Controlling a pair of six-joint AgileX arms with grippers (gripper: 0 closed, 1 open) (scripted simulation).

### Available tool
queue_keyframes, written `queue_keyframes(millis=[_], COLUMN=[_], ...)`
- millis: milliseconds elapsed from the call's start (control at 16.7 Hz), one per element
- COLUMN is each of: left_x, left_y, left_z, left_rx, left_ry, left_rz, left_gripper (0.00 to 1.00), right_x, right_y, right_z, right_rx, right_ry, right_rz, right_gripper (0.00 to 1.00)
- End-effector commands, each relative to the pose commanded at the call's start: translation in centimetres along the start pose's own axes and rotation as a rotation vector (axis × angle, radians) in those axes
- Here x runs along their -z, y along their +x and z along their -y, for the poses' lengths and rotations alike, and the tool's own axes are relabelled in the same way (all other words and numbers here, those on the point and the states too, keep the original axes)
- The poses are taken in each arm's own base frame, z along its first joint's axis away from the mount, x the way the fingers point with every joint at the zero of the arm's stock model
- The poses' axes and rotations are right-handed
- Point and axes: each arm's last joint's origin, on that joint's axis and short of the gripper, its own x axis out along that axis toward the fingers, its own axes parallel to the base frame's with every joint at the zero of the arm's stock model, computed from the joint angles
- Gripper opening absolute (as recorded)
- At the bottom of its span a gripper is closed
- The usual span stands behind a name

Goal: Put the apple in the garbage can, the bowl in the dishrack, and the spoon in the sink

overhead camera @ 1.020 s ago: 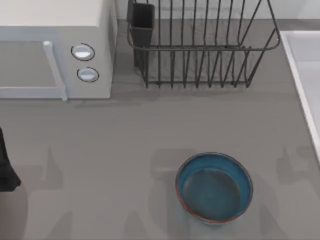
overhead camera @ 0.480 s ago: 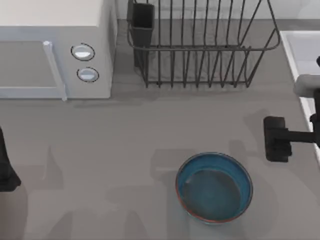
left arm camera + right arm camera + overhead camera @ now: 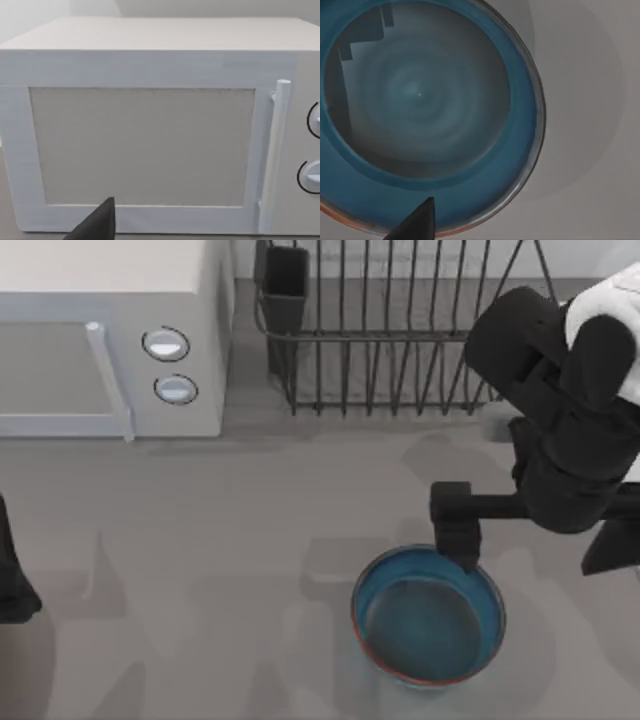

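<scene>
Now the right gripper [image 3: 456, 530] is hanging just over the far rim of the bowl [image 3: 428, 615], the side nearest the dishrack [image 3: 400, 330]. I am judging the bowl step to be the one in hand, since the bowl is sitting empty on the table [image 3: 250, 540], well short of the dishrack and not yet gripped. Whether the right claw is apart or together I cannot tell. Next, the fingers would need to straddle the bowl's rim and close before any lift toward the dishrack. The left arm is sitting parked far to the left of the bowl, facing the microwave [image 3: 150, 135].
</scene>
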Motion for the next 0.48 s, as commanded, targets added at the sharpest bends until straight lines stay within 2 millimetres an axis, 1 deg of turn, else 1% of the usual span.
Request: queue_keyframes(millis=[120,360,480], left_x=[0.0,0.0,0.0], left_y=[0.0,0.0,0.0], left_z=[0.0,0.0,0.0], left_rx=[0.0,0.0,0.0], left_ry=[0.0,0.0,0.0], left_rz=[0.0,0.0,0.0], left_gripper=[1.0,1.0,1.0], right_x=[-0.1,-0.14,-0.15], right_y=[0.1,0.08,0.56], right_z=[-0.26,-0.11,-0.17], right_rx=[0.007,0.005,0.008], right_ry=[0.0,0.004,0.001], right_rz=[-0.009,-0.007,-0.01], right_gripper=[1.0,1.0,1.0])
